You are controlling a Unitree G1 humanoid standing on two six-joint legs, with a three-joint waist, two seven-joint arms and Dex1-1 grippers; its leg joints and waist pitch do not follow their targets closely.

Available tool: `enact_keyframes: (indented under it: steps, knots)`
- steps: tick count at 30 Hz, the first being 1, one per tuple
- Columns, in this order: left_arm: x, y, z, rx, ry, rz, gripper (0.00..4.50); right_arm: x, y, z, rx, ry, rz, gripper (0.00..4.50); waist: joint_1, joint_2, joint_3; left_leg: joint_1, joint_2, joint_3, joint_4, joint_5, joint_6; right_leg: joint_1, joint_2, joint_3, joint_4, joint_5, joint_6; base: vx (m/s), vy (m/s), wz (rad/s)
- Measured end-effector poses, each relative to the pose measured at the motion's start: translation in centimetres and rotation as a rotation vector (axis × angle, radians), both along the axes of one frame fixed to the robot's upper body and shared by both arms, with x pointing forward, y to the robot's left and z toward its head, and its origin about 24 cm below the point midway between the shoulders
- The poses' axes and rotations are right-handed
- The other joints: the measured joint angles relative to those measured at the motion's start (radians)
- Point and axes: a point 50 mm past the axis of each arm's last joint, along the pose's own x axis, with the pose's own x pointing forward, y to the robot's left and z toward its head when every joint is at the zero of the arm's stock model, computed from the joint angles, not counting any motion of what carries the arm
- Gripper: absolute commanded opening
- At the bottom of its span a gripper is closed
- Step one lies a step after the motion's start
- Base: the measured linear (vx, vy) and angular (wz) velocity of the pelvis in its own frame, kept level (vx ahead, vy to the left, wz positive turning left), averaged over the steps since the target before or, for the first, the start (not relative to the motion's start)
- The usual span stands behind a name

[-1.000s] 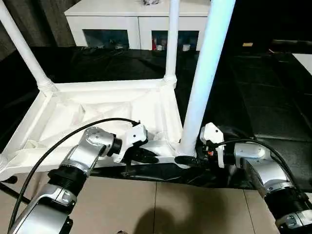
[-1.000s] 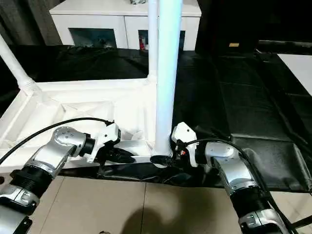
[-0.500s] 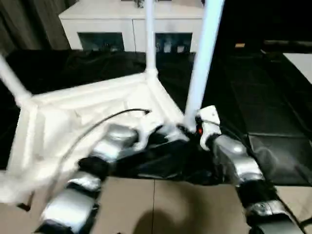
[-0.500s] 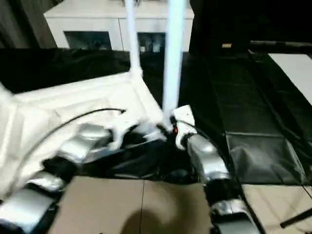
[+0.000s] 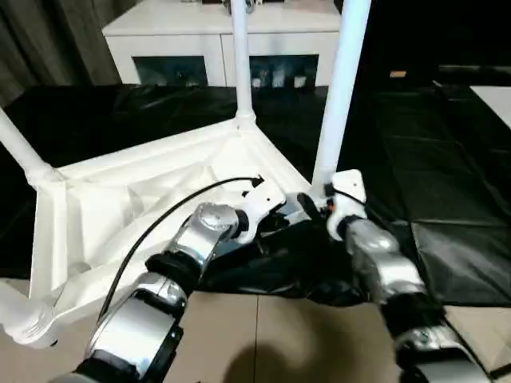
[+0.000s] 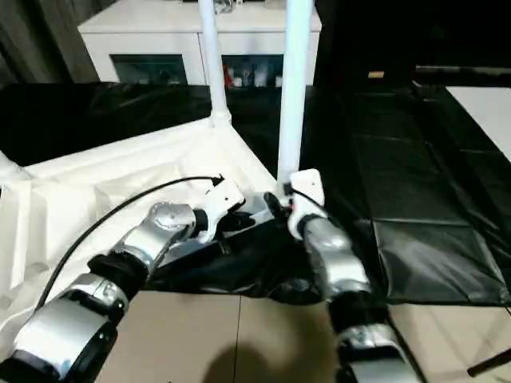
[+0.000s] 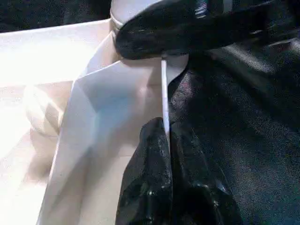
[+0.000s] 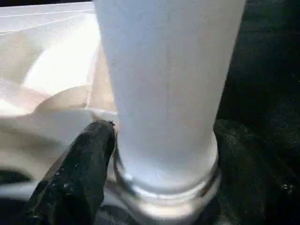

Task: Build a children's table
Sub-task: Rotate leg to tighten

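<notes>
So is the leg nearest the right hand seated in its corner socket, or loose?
Seated, it seems: the leg stands upright, its base inside the socket's ring.

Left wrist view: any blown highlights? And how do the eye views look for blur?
Left wrist view: the table top washes out to near-white, its ribs hard to read. Eye views: mild softness on the forearms; the legs stay readable. Right wrist view: the leg's face is an even grey, not overexposed.

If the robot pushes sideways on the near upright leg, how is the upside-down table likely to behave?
The table top will probably slide or swing rather than resist: it looks like thin, hollow plastic lying on a slick black cover. The near leg is long and smooth, so the right gripper may slip on it. Pushing high up would likely tilt the whole table.
</notes>
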Motion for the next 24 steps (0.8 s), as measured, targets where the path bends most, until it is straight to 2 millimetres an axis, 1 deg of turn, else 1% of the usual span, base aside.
enact_keyframes:
  steps: [2, 4, 5, 6, 7, 8, 10, 11, 12, 14, 16, 18, 20, 23, 24]
  knots:
    - [0.0, 0.2, 0.0, 0.004, -0.007, -0.012, 0.00, -0.5, -0.8, 0.5, -0.006, -0.018, 0.089, 3.77, 0.001, -0.001, 0.000, 0.000, 0.000, 0.000, -0.001, 0.000, 0.000, 0.000, 0.000, -0.001, 0.000, 0.000, 0.000, 0.000, 0.000, 0.00]
    - [-0.1, 0.7, 0.0, 0.010, -0.022, -0.046, 0.00, -2.1, -2.8, 1.0, -0.047, -0.024, 0.252, 3.77, 0.007, -0.001, 0.000, 0.000, 0.001, 0.000, -0.001, 0.000, 0.000, 0.000, 0.000, -0.001, 0.000, -0.002, 0.003, 0.000, 0.000, 0.00]
    - [0.0, 1.2, 0.0, 0.015, -0.028, -0.054, 0.00, -2.6, -3.6, 1.0, -0.062, -0.013, 0.289, 3.77, 0.010, -0.001, 0.001, 0.000, 0.001, 0.000, -0.001, 0.000, 0.000, 0.000, 0.001, -0.001, 0.000, -0.002, 0.003, 0.000, 0.000, 0.00]
    - [0.0, 1.5, 0.0, 0.018, -0.031, -0.060, 0.00, -2.9, -4.1, 0.9, -0.072, -0.005, 0.308, 3.77, 0.009, -0.002, 0.001, 0.000, 0.001, 0.000, -0.001, 0.000, 0.000, 0.000, 0.001, -0.001, 0.000, -0.002, 0.003, 0.000, 0.000, 0.00]
    - [0.0, 2.1, 0.0, 0.025, -0.038, -0.076, 0.00, -3.5, -5.1, 0.5, -0.087, 0.022, 0.334, 3.77, 0.006, -0.005, 0.002, 0.000, 0.001, 0.000, -0.001, 0.000, 0.000, 0.000, 0.001, -0.001, 0.000, -0.002, 0.003, 0.000, 0.000, 0.00]
    - [-0.1, 2.2, 0.0, 0.031, -0.043, -0.100, 0.00, -3.9, -5.7, 0.3, -0.098, 0.039, 0.342, 3.77, 0.007, -0.005, 0.003, 0.000, 0.001, 0.000, -0.001, 0.000, 0.000, 0.000, 0.001, -0.001, 0.000, -0.002, 0.003, 0.000, 0.000, 0.00]
    - [-0.2, 2.4, 0.2, 0.039, -0.050, -0.144, 0.00, -4.3, -6.8, 0.0, -0.110, 0.065, 0.339, 3.77, 0.009, -0.011, 0.006, 0.000, 0.001, 0.000, -0.001, 0.000, 0.000, -0.001, 0.001, -0.001, 0.000, -0.002, 0.003, 0.000, 0.000, 0.00]
    - [-0.3, 2.4, 0.2, 0.040, -0.051, -0.158, 0.00, -4.3, -6.9, 0.1, -0.101, 0.062, 0.339, 3.77, 0.010, -0.012, 0.007, 0.000, 0.001, 0.000, -0.001, 0.000, 0.000, -0.001, 0.001, -0.001, 0.000, -0.002, 0.003, 0.000, 0.000, 0.00]
    - [-0.3, 2.4, 0.2, 0.042, -0.055, -0.173, 0.00, -4.3, -7.1, 0.3, -0.089, 0.059, 0.344, 3.77, 0.013, -0.013, 0.007, 0.000, 0.001, 0.000, -0.001, 0.000, 0.000, -0.001, 0.001, -0.001, 0.000, -0.002, 0.003, 0.000, 0.000, 0.00]
    - [-0.6, 2.0, 0.2, 0.031, -0.069, -0.217, 0.00, -4.8, -7.8, 0.6, -0.095, 0.059, 0.387, 3.77, 0.022, -0.011, 0.006, -0.001, 0.001, 0.001, 0.000, 0.000, 0.000, -0.001, 0.000, 0.000, -0.001, -0.002, 0.003, 0.000, 0.000, 0.00]
    - [-0.8, 2.0, 0.2, 0.026, -0.082, -0.245, 0.00, -5.5, -8.0, 0.4, -0.087, 0.067, 0.414, 3.77, 0.028, -0.009, 0.005, -0.002, 0.001, 0.003, 0.000, 0.000, 0.001, -0.001, -0.001, 0.000, -0.001, -0.003, 0.005, 0.000, 0.000, 0.00]
    - [-0.9, 2.0, 0.1, 0.024, -0.091, -0.255, 0.00, -6.1, -7.6, 0.1, -0.065, 0.072, 0.445, 3.77, 0.030, -0.007, 0.005, -0.002, 0.001, 0.004, 0.000, 0.000, 0.001, -0.001, -0.001, 0.000, -0.001, -0.003, 0.006, 0.000, 0.000, 0.00]
    - [-0.9, 1.8, 0.0, 0.018, -0.100, -0.261, 0.00, -6.7, -6.7, 0.1, -0.038, 0.074, 0.489, 3.77, 0.033, -0.005, 0.006, -0.002, 0.001, 0.004, 0.000, 0.001, 0.002, -0.001, -0.001, 0.000, 0.000, -0.004, 0.006, 0.000, 0.000, 0.00]
    - [-1.1, 1.1, -0.1, 0.009, -0.121, -0.260, 0.00, -6.9, -5.9, 0.0, -0.031, 0.076, 0.534, 3.77, 0.050, -0.004, 0.006, -0.002, 0.001, 0.005, 0.000, 0.001, 0.003, -0.001, -0.002, 0.000, 0.000, -0.004, 0.006, 0.000, 0.000, 0.00]
    - [-1.1, 1.0, -0.1, 0.010, -0.129, -0.262, 0.28, -7.0, -5.8, -0.1, -0.032, 0.078, 0.542, 3.81, 0.052, -0.004, 0.006, -0.003, 0.001, 0.007, -0.001, 0.002, 0.004, -0.001, -0.003, 0.001, 0.000, -0.004, 0.006, 0.000, 0.000, 0.00]
